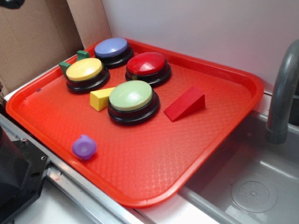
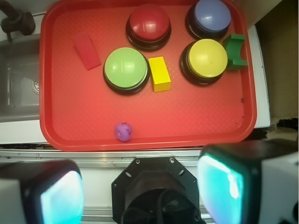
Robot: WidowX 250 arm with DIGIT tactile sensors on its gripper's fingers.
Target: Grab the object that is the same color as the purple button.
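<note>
The small purple lobed piece lies alone near the front-left edge of the red tray. In the wrist view it sits just inside the tray's near rim. The purple button stands at the tray's far corner, top right in the wrist view. My gripper is high above the robot base, short of the tray's near edge. Its fingers are wide apart, open and empty. The purple piece is ahead of it and slightly left of centre.
On the tray stand a red button, a yellow button and a green button. A yellow wedge, a red wedge and a green block lie among them. A sink with a faucet borders the tray. Cardboard stands behind it.
</note>
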